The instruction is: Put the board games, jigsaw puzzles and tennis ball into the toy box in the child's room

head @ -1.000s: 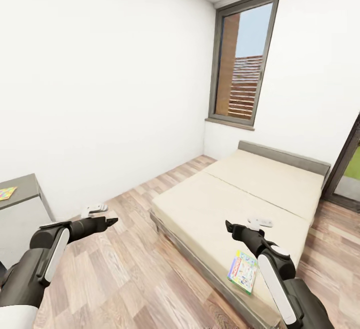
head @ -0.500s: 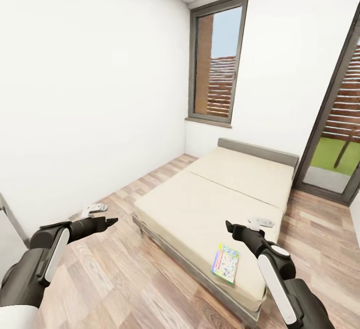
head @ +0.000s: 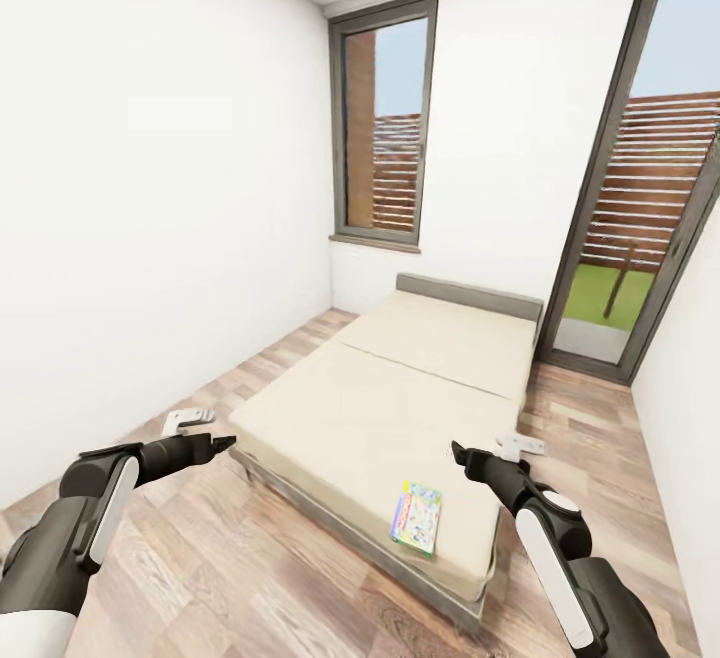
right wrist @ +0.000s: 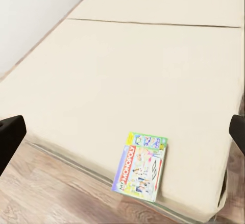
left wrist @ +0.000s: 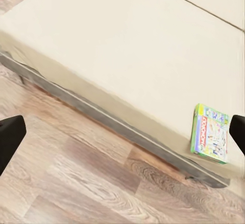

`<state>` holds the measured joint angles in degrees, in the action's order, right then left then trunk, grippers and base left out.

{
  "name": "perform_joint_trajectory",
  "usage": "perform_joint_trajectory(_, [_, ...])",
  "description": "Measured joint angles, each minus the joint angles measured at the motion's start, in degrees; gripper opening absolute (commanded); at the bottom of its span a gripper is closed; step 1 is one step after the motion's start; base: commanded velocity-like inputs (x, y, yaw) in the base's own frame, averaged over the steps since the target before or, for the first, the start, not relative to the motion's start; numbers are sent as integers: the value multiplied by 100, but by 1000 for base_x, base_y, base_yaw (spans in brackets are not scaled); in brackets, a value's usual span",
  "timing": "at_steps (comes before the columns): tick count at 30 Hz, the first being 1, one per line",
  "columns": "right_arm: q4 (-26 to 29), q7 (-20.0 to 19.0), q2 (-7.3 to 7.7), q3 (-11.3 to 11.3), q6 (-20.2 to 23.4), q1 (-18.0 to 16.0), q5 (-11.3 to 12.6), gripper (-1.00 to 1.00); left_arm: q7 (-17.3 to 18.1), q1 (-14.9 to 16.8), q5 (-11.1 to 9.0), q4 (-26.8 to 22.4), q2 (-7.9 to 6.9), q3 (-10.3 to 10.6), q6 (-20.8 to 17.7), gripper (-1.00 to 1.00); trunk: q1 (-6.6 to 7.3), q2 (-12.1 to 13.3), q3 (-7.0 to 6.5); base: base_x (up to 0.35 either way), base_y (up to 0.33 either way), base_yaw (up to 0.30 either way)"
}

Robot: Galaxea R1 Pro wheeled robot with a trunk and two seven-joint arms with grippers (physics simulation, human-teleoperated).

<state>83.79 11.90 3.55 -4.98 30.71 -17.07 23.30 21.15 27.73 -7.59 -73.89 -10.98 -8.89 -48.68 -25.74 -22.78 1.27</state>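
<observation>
Head view: a board game [head: 417, 516] lies flat on the bed [head: 400, 408], near its foot edge at the corner closest to the robot. The left gripper [head: 190, 421] hangs over the floor [head: 250, 578] beside the bed, fingers wide apart, holding nothing. The right gripper [head: 520, 446] hovers above the bed's near corner, also spread and empty.

Left wrist view: the game [left wrist: 210, 140] sits by the bed's edge, between dark fingertips [left wrist: 10, 137] set wide.

Right wrist view: the game [right wrist: 141, 166] lies just inside the bed's edge; fingertips [right wrist: 9, 132] stand far apart.

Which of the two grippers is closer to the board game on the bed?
The right gripper. It hangs above the bed's near corner, just beside the board game, while the left gripper is over the floor.
</observation>
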Motion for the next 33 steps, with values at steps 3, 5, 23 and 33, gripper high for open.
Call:
perform_joint_trajectory(3, [0,0,0,2,-1,0,1,100,-7,0,0,0,0,5,0,100,0,0,0,0,0,-279])
perform_joint_trajectory(5, [0,0,0,3,-1,0,1,100,-9,0,0,1,0,6,0,100,0,0,0,0,0,-279])
perform_joint_trajectory(23, [-194,0,-6,13,-9,0,2,100,-14,0,3,3,0,8,8,100,0,0,0,0,0,-279])
perform_joint_trajectory(33, [-214,0,-8,13,-16,0,2,100,-13,0,8,3,0,1,9,100,0,0,0,0,0,-279])
